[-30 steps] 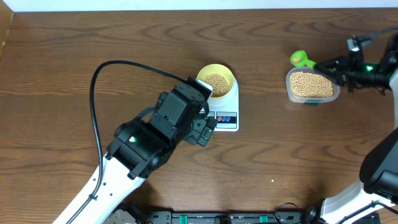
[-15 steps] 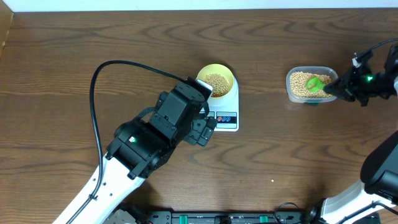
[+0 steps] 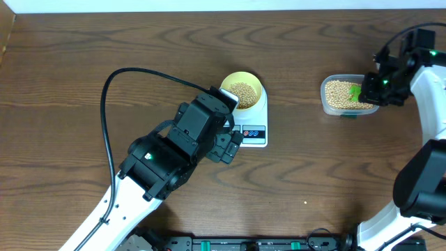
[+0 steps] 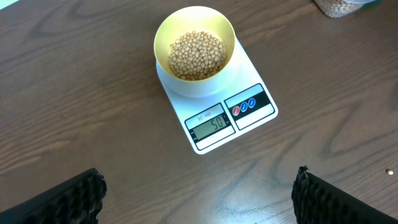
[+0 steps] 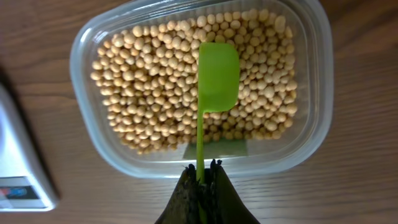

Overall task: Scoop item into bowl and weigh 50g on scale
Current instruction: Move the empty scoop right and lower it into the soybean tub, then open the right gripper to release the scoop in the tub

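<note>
Right gripper (image 5: 204, 171) has swung in, clamped on the green scoop (image 5: 217, 74), which now lies over the beans (image 5: 143, 93) in the clear tub (image 5: 314, 118), upper right overhead. Left gripper (image 4: 199, 196): fingers wide apart, empty. Bowl (image 4: 163, 34) of beans sits on the scale (image 4: 261, 112), centre frame; display reads 50.

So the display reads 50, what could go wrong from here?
1. The right gripper holds the green scoop over the tub of beans; one more scoopful would overshoot the reading on the scale.
2. The open left gripper hovers close to the bowl; a nudge could upset the weight or spill beans.
</note>
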You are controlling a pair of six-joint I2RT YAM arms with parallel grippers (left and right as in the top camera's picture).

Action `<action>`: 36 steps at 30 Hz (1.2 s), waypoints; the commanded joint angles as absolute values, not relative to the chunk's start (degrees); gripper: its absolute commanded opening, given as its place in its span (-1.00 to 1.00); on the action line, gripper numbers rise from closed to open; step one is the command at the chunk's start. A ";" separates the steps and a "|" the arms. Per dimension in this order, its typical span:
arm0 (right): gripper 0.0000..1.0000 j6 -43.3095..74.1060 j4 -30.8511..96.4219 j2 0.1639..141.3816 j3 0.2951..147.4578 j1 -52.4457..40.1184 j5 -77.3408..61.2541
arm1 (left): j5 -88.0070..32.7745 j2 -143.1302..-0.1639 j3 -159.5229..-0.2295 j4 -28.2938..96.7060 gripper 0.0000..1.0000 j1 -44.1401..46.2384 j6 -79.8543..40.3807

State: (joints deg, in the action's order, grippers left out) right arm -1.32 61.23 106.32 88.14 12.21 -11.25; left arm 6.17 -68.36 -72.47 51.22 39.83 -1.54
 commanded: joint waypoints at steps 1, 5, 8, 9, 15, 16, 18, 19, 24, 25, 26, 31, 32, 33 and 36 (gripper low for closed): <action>-0.97 -3.75 60.93 104.90 89.01 10.15 -3.11 | 6.70 -68.05 -72.84 51.42 0.96 39.55 -1.98; -0.97 -3.70 61.06 105.38 88.12 10.02 -3.16 | 6.70 -68.05 -72.84 51.42 0.96 39.55 -1.98; -0.97 -3.70 60.80 105.41 86.80 10.02 -3.16 | 6.70 -68.05 -72.84 51.42 0.96 39.55 -1.98; -0.97 -3.70 60.69 105.38 86.30 10.02 -3.16 | 6.70 -68.05 -72.82 51.42 0.96 39.55 -1.96; -0.98 -3.60 59.96 105.41 83.15 10.02 -3.16 | 6.70 -68.05 -72.84 51.42 0.96 39.55 -1.98; -0.98 -3.49 59.75 105.41 82.76 10.02 -3.16 | 6.70 -68.05 -72.84 51.44 0.96 39.55 -1.98; -0.97 -3.49 59.09 105.41 82.04 10.02 -3.18 | 6.70 -68.05 -72.84 51.42 0.96 39.55 -1.98; -0.97 -3.49 58.94 105.41 81.91 10.02 -3.20 | 6.70 -68.05 -72.84 51.42 0.96 39.55 -1.98; -0.55 -4.51 57.52 105.38 81.95 9.69 -3.73 | 6.70 -68.05 -72.84 51.42 0.96 39.55 -1.98; -0.18 -5.10 57.14 105.36 82.04 9.45 -3.99 | 6.70 -68.05 -72.84 51.42 0.96 39.55 -1.98; 0.24 -5.76 56.71 105.32 82.28 9.08 -4.34 | 6.70 -68.05 -72.84 51.42 0.96 39.55 -1.98; 0.99 -6.98 56.53 104.22 86.02 6.81 -4.86 | 6.70 -68.05 -72.84 51.42 0.96 39.55 -1.98; 0.98 -6.98 56.62 103.68 86.91 6.31 -4.86 | 6.70 -68.05 -72.84 51.42 0.96 39.55 -1.98; 0.99 -7.01 56.84 102.89 88.05 5.67 -4.86 | 6.70 -68.05 -72.84 51.42 0.96 39.55 -1.98; 0.99 -6.98 59.09 99.63 91.26 3.64 -4.89 | 6.70 -68.05 -72.84 51.42 0.96 39.55 -1.96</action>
State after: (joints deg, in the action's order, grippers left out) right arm -5.96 57.98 105.08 87.00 5.58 -4.49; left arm 6.17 -68.36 -72.47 51.22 39.83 -1.54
